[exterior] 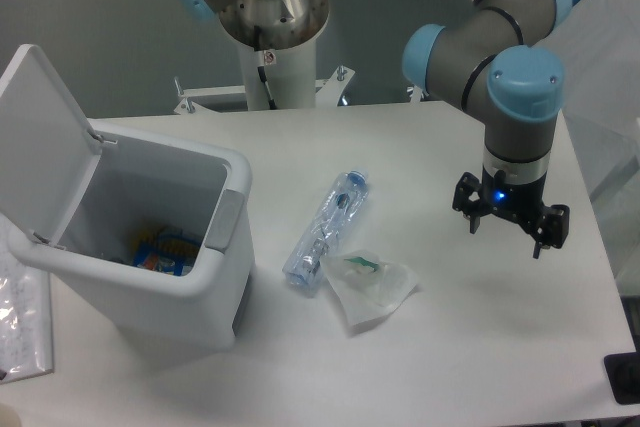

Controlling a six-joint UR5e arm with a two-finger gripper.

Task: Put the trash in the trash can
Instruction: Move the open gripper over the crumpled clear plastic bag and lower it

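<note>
Your hand (511, 230) hangs over the right side of the white tabletop (450, 347), fingers spread apart and holding nothing. You can see the crushed clear plastic bottle with a blue cap (326, 227) lying mid-table, touching the crumpled clear-white plastic wrapper (368, 287). Left of both stands the white rectangular plastic trash can (180, 277), lid up.

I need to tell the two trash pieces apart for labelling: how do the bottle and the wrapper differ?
The bottle is long and narrow, lying at a slant; the wrapper is a flat, crumpled patch. The bottle has a blue cap at its far end; the wrapper shows a small green bit. The bottle lies nearer the trash can; the wrapper lies nearer the front edge. Both are clear plastic, on the table, apart from the gripper.
</note>
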